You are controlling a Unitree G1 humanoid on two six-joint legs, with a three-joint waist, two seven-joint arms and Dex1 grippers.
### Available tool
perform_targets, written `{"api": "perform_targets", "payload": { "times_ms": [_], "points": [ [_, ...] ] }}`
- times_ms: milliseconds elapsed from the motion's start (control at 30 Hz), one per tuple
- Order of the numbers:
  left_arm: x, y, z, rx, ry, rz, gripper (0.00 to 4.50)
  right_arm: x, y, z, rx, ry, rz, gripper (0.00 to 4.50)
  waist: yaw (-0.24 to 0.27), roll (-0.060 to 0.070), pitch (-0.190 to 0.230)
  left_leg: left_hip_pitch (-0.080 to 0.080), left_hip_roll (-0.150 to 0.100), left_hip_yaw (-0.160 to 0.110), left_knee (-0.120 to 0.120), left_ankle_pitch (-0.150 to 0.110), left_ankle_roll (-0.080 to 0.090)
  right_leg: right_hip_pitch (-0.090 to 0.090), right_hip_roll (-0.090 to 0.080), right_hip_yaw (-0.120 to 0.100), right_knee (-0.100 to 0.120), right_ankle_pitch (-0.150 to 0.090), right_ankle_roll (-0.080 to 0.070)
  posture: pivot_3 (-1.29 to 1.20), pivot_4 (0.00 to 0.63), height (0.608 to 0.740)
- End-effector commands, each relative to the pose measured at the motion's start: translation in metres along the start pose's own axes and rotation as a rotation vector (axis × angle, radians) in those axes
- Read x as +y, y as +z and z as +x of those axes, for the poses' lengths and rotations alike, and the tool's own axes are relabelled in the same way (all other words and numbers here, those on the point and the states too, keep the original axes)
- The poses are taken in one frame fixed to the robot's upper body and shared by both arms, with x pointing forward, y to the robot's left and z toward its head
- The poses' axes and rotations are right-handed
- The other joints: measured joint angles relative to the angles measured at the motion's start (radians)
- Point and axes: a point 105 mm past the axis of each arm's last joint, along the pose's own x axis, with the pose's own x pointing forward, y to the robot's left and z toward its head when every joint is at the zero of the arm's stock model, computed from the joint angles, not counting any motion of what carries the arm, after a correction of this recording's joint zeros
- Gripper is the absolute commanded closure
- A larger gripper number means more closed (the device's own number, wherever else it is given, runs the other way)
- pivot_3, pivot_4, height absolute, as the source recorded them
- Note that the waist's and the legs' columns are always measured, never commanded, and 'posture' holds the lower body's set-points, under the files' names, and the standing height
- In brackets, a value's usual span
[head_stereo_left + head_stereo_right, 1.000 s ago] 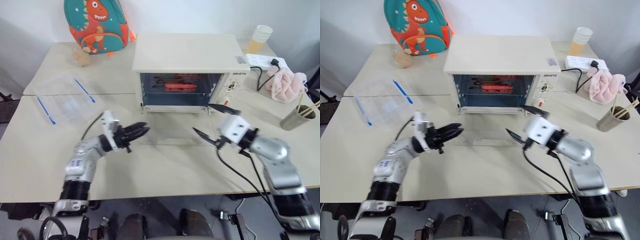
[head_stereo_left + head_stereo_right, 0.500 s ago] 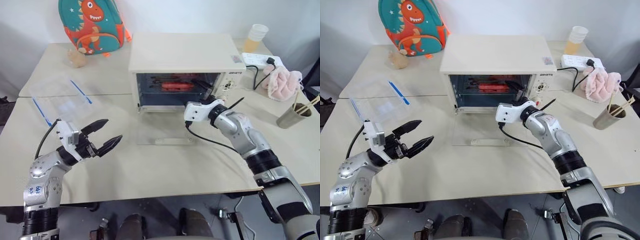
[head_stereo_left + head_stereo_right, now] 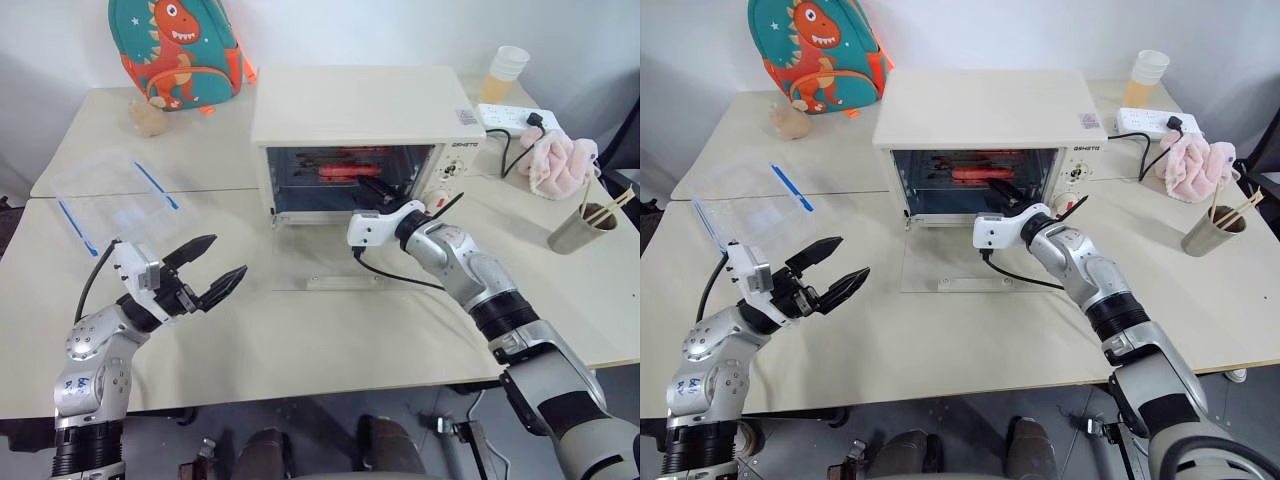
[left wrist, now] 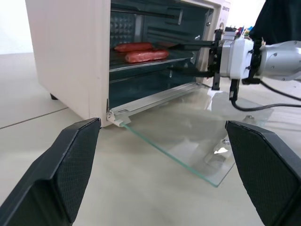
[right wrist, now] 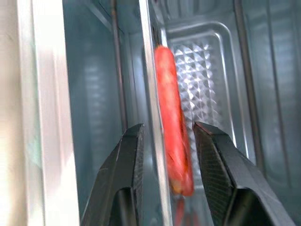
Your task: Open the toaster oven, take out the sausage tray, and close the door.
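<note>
Jaws of left gripper (image 3: 228, 256): spread to full width, holding nothing. Hovers above table (image 3: 330, 340), in front of oven (image 3: 355, 105) and well off toward its left side, clear of the door (image 3: 320, 265).

Jaws of right gripper (image 5: 167, 126): partly open, reaching into the oven mouth at its right-hand part. Straddle the front rim of the tray (image 5: 207, 70), one finger on each side. Gap visible between fingers (image 5: 129, 165) and rim on both sides; firm grip not confirmed.

Door: fully down, lying flat on the table in front of the oven, hinged at the oven's lower front edge, bar handle at the far end from the oven.

Tray: inside the oven, seated on the rack at mid height, not drawn out. Carries red sausages (image 4: 140, 56), lying lengthwise across the oven's width; one of them just behind the rim between the right fingers.

Other items, placed by the oven:
- Dinosaur backpack (image 3: 175, 45): behind and to the left, against the wall.
- Clear container with blue clips (image 3: 115, 195): to the left, well apart.
- Drink cup (image 3: 503, 72) and power strip (image 3: 515, 118): to the right, toward the rear.
- Pink cloth (image 3: 555, 160): to the right, beside the power strip.
- Metal cup with chopsticks (image 3: 580, 225): far right, near the table edge.
</note>
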Motion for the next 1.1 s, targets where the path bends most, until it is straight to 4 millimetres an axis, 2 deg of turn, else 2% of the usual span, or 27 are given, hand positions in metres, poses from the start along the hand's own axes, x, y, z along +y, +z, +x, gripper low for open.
{"api": "perform_targets", "payload": {
  "times_ms": [33,333,433,533,867,1100],
  "points": [
    [-0.003,0.012,0.005,-0.047,-0.019,0.032,0.00,-0.016,0.002,0.006,0.004,-0.060,-0.027,2.87,-0.001,0.000,0.000,0.000,0.000,0.000,0.000,0.000,0.000,0.000,0.000,0.000,0.000,0.000,0.000,0.00,0.150,0.740],
    [-0.004,0.016,0.006,-0.052,-0.042,0.027,0.00,-0.005,-0.007,0.016,0.063,-0.015,-0.021,2.87,-0.011,0.000,0.000,0.000,0.000,0.000,0.000,0.000,0.000,0.000,0.000,0.000,0.000,0.000,0.000,0.00,0.150,0.740],
    [-0.004,0.017,0.005,-0.049,-0.043,0.028,0.00,-0.005,-0.003,0.018,0.051,-0.023,-0.018,3.43,-0.017,0.000,0.000,0.000,0.000,0.000,-0.001,0.000,0.000,0.000,0.000,0.000,0.000,0.000,0.000,0.00,0.150,0.740],
    [-0.003,0.017,0.004,-0.047,-0.044,0.029,0.00,-0.006,-0.001,0.020,0.042,-0.033,-0.016,4.47,-0.019,0.000,0.000,0.000,0.000,0.000,-0.001,0.000,0.000,0.000,0.000,0.000,0.000,0.000,0.000,0.00,0.150,0.740],
    [-0.004,0.018,0.008,-0.055,-0.048,0.026,0.00,-0.015,0.003,0.011,-0.012,-0.032,-0.023,4.47,-0.017,-0.001,0.000,0.000,0.000,0.000,-0.001,0.000,0.000,0.000,0.000,0.000,0.000,0.000,0.000,0.00,0.150,0.740],
    [-0.003,0.015,0.015,-0.065,-0.061,0.009,0.00,-0.017,0.012,-0.013,-0.089,0.076,-0.015,4.47,-0.014,-0.001,0.000,0.000,0.000,-0.001,-0.001,0.000,0.000,0.000,0.000,-0.001,-0.001,0.000,0.000,0.00,0.150,0.740]
  ]
}}
